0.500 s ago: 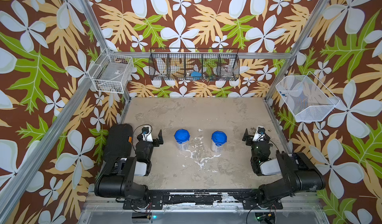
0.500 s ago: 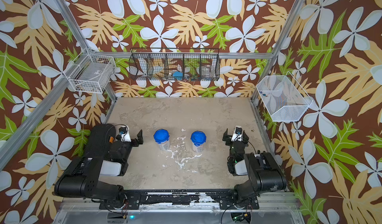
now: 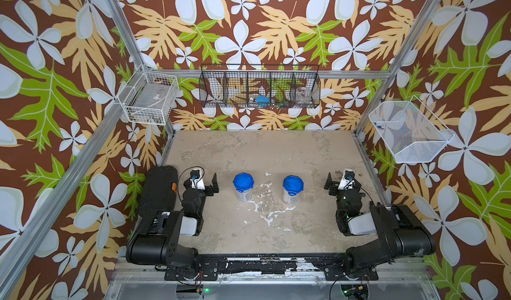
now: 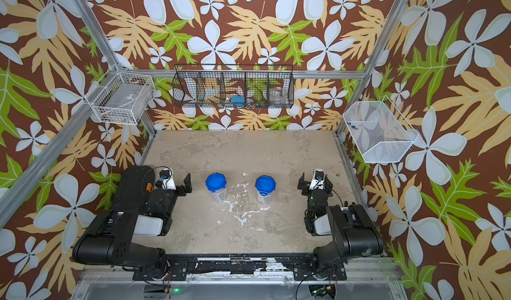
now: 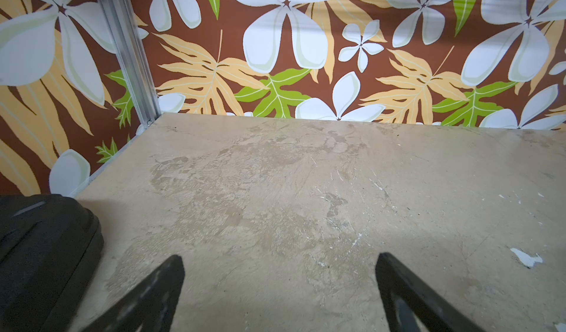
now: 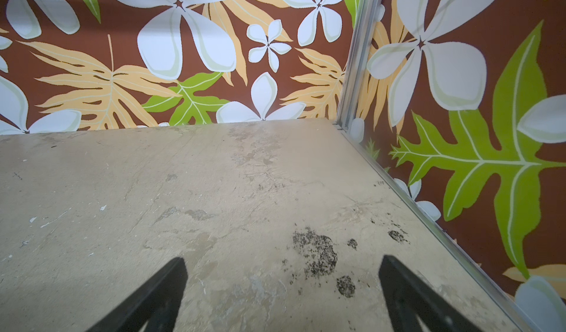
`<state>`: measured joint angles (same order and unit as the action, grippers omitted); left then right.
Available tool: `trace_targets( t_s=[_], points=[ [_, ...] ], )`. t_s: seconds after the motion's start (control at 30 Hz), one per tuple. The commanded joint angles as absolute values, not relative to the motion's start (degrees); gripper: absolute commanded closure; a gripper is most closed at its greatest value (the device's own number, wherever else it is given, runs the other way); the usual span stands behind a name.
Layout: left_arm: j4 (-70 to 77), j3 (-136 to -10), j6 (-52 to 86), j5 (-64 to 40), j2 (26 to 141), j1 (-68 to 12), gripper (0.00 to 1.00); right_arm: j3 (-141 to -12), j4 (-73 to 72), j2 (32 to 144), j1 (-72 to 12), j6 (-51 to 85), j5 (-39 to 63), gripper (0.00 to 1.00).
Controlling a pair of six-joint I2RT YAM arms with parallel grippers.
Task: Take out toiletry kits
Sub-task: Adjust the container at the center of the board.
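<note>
Left wrist view, left hand (image 5: 279, 257) spread wide, over table (image 5: 275, 177)

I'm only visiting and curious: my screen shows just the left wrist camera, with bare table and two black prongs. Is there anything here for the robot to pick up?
Observer: Yes. Two clear jars stand upright on the table between the two arms, a left jar and a right jar.
Operator: Has anything been taken out of them?
Observer: It seems not. Both blue lids are on, and the contents show only as pale shapes through the walls.
</note>
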<state>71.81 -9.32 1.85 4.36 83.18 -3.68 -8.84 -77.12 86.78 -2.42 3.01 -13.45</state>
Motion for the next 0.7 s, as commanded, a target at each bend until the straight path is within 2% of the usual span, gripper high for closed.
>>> trace_targets(
  t_s=[0.0, 0.37, 0.43, 0.5, 0.57, 0.6, 0.67],
  points=[
    [72.87, -9.35, 1.32, 7.20, 83.01, -4.13, 0.00, -8.77, -78.27, 86.57, -2.46, 3.52, -13.29, 0.00],
    [71.63, -9.58, 1.35, 7.44, 82.62, -4.13, 0.00, -8.77, -78.31, 86.50, -2.46, 3.52, -13.35, 0.00],
    [71.03, -10.01, 3.33, 12.12, 81.81, -4.13, 0.00, -8.58, -78.58, 85.48, -2.82, 3.58, -15.18, 0.00],
    [62.87, -12.27, 4.98, 16.37, 77.08, -4.13, 0.00, -10.09, -70.08, 77.19, -5.59, 1.97, -20.93, 0.00],
    [48.31, -19.80, 4.44, 19.50, 72.28, -4.32, 0.00, -16.71, -51.82, 64.32, -11.63, 3.20, -32.13, 0.00],
    [43.62, -22.83, 5.06, 24.47, 70.36, -4.96, 0.00, -20.92, -42.13, 58.69, -13.13, 8.29, -32.73, 0.00],
    [27.94, -31.56, 15.42, 27.60, 65.12, -4.66, 0.01, -29.19, -20.94, 48.38, -13.18, 20.65, -24.24, 0.00]
  ],
)
